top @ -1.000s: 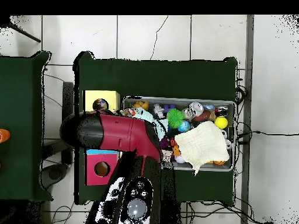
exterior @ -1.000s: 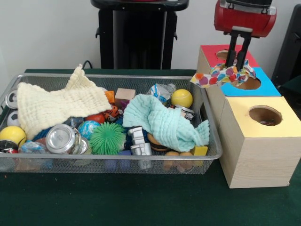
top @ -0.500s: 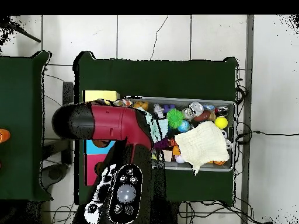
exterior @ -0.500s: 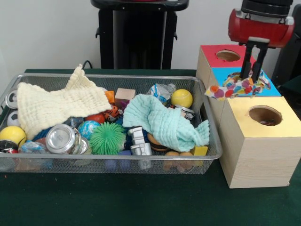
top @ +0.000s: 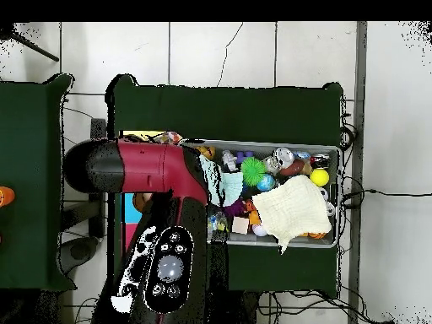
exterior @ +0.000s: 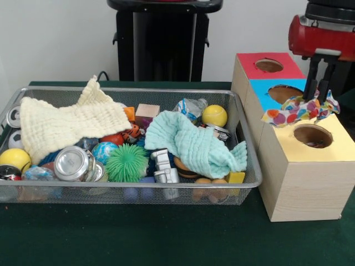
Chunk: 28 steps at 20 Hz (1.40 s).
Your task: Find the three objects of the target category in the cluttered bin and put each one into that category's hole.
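Pincer: the pincer point(exterior: 320, 95) held the spotted cloth point(exterior: 299, 111) tight, so it hung and did not drop.
Cloth: it hung over the yellow box point(exterior: 310, 166), just beside its hole point(exterior: 313, 136), probably to go in.
Bin: the bin point(exterior: 244, 138) held more cloths.

The pincer point(exterior: 320, 91) carried the spotted cloth point(exterior: 299, 111) from blue box to yellow box point(exterior: 310, 160).

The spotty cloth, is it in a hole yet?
Not yet. The spotty cloth hangs from the shut hand, draped between the blue box's hole and the yellow box's hole.
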Tool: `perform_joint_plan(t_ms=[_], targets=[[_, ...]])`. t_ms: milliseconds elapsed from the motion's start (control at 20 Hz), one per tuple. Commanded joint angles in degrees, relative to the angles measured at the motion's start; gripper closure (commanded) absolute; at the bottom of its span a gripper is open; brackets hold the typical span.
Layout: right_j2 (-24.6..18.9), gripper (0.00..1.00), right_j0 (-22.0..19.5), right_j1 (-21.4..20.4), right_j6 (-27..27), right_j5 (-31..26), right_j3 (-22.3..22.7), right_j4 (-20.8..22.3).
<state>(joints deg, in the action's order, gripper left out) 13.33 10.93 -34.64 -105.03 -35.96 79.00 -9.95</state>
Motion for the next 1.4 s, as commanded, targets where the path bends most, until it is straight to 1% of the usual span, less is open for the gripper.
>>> perform_joint_plan(t_ms=[50, 300, 500, 750, 900, 1100, 1400], targets=[[-6.5, 1.0, -2.65, 3.97, -8.89, -1.27, 1.82, -2.3], [-6.96, 1.0, -2.71, 4.76, -9.12, 1.6, 2.41, -2.29], [-8.57, 1.0, -3.2, 6.02, -9.42, 4.12, 2.44, -2.82], [-11.28, 1.0, -3.75, 8.0, -8.41, 4.09, 1.24, -3.33], [-11.12, 1.0, -2.72, 9.2, -9.5, 4.08, -0.18, -3.47], [-9.08, 1.0, -0.78, 10.1, -11.71, 3.86, -1.55, -3.59], [-7.25, 1.0, -0.42, 10.44, -10.23, -0.02, -3.13, -2.19]])
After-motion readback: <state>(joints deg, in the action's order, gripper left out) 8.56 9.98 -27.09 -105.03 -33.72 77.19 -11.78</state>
